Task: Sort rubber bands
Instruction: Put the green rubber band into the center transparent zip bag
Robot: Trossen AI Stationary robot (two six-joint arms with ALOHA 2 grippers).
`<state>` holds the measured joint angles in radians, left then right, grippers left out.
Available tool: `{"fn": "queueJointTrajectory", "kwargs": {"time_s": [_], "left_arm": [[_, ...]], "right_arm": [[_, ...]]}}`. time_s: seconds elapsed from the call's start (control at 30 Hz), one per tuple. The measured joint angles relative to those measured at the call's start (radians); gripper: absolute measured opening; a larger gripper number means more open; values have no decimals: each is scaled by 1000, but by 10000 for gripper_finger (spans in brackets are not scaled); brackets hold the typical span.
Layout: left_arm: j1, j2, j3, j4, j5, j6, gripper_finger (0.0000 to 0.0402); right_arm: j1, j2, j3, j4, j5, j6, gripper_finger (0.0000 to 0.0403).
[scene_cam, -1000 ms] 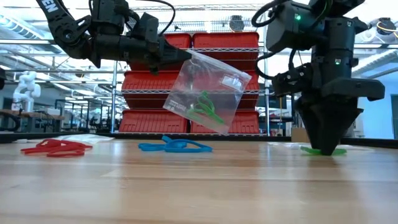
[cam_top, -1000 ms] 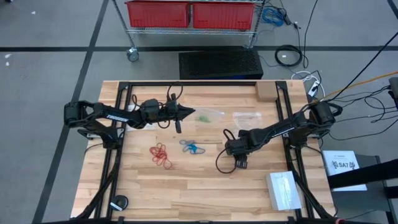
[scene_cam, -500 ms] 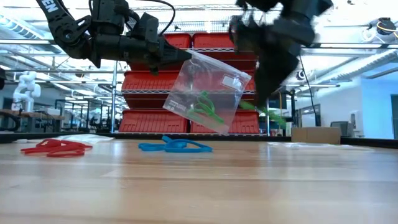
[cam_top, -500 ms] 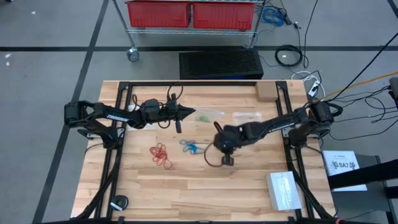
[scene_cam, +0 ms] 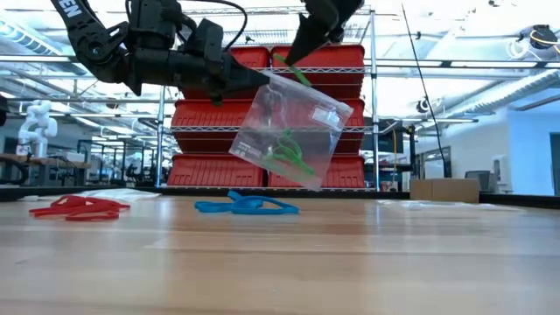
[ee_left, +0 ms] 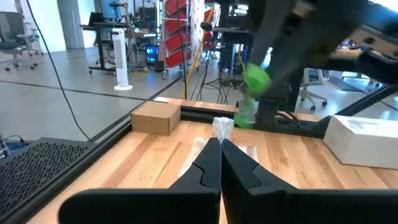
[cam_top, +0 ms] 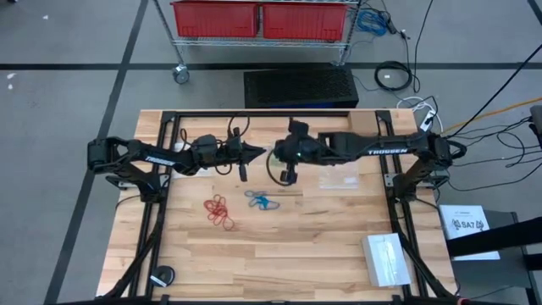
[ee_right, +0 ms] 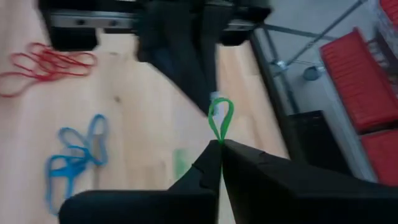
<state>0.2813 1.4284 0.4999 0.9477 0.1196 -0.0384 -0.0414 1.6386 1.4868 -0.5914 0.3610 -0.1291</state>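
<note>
My left gripper is shut on a clear plastic bag that hangs above the table with green rubber bands inside. My right gripper is shut on one green rubber band, just above the bag's upper edge and close to the left fingertips. Red rubber bands and blue rubber bands lie flat on the wood nearer the front. My left gripper pinches the bag's upper corner between its two fingers, which come level from the table's left. The bag hangs tilted below them, clear of the table. My right gripper pinches one end of the green band at its fingertips, slanting down from the table's right. The loop sticks out beyond the fingers, clear of the table; I cannot tell whether it touches the bag.
A second clear bag lies flat under the right arm. A cardboard box stands at the far right and a white box at the near right. Black frame rails run along both table sides.
My right gripper has risen from the table's right half with the green band, lifting it clear. It has swung toward the far edge and the left, up to the hanging bag, and tipped from pointing down to slanting. The left gripper and the bag have kept still.
</note>
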Motion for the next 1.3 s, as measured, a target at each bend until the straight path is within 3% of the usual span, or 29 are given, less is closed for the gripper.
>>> {"fn": "queueJointTrajectory", "kwargs": {"time_s": [0.23,0.4,0.87,1.3], "left_arm": [[1,0,0,-7,0,1,0],[10,0,0,-7,0,-1,0],[12,0,0,-17,0,-6,0],[12,0,0,-26,0,0,0]], "right_arm": [[-46,0,7,-86,2,7,0],[-43,2,7,-98,-59,37,0],[-59,102,5,-126,-80,48,0],[-77,4,5,-121,-80,79,0]]}}
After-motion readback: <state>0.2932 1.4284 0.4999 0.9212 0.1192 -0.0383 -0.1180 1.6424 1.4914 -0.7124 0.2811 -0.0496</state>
